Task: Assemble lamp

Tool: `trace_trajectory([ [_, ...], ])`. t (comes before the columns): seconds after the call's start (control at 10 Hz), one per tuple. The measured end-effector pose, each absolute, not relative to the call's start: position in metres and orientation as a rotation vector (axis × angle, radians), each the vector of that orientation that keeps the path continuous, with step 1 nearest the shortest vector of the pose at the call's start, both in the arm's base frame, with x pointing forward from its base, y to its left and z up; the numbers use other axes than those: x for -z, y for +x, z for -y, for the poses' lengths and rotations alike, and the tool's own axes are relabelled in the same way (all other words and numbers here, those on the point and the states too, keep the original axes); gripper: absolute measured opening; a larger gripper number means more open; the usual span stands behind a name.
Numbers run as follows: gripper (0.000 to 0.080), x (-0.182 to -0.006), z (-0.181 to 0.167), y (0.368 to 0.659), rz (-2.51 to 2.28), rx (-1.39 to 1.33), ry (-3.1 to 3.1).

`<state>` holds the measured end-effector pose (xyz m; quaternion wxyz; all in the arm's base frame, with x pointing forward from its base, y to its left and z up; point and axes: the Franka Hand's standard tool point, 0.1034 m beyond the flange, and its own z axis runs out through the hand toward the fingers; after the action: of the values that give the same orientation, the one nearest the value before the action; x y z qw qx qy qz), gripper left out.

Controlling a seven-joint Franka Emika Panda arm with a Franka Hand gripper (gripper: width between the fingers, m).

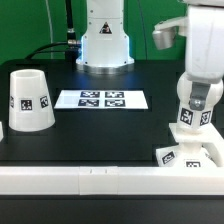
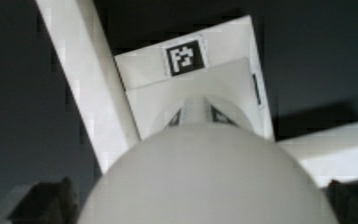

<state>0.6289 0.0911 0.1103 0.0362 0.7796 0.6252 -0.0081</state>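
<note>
The lamp (image 1: 190, 140) was, by my reading, partway built. In the exterior view its flat base (image 1: 172, 157) sat at the exterior view's right, close against the white rail (image 1: 100, 180) along the near edge of the black table (image 1: 100, 135). The bulb post (image 1: 186, 117) stood upright on that base. The gripper (image 1: 194, 122) hung over the post with its jaws at their widest, one finger on either side. I could not tell whether either finger touched the post, and I took the jaws as open, not clamped. The shade (image 1: 30, 100) stood wide mouth down, well apart at the exterior view's left, with the marker board (image 1: 100, 99) between it and the base and nothing touching it.

In the wrist view the bulb post (image 2: 202, 175) filled the foreground with its round top, very near the camera, with the tagged base (image 2: 190, 60) and the rail (image 2: 83, 80) behind it. The fingers did not show clearly there, and the joint between post and base was hidden by the dome.

So I judged the post placed on the base, though whether it was fully seated I could not say. What remained, I reckoned, was fetching the shade and setting it over the post.
</note>
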Motion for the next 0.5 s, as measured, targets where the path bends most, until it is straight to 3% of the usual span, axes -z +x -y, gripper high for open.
trace_trajectory([
  [0.5,0.0676,-0.1117,-0.0905,0.6307,-2.155,0.048,2.161],
])
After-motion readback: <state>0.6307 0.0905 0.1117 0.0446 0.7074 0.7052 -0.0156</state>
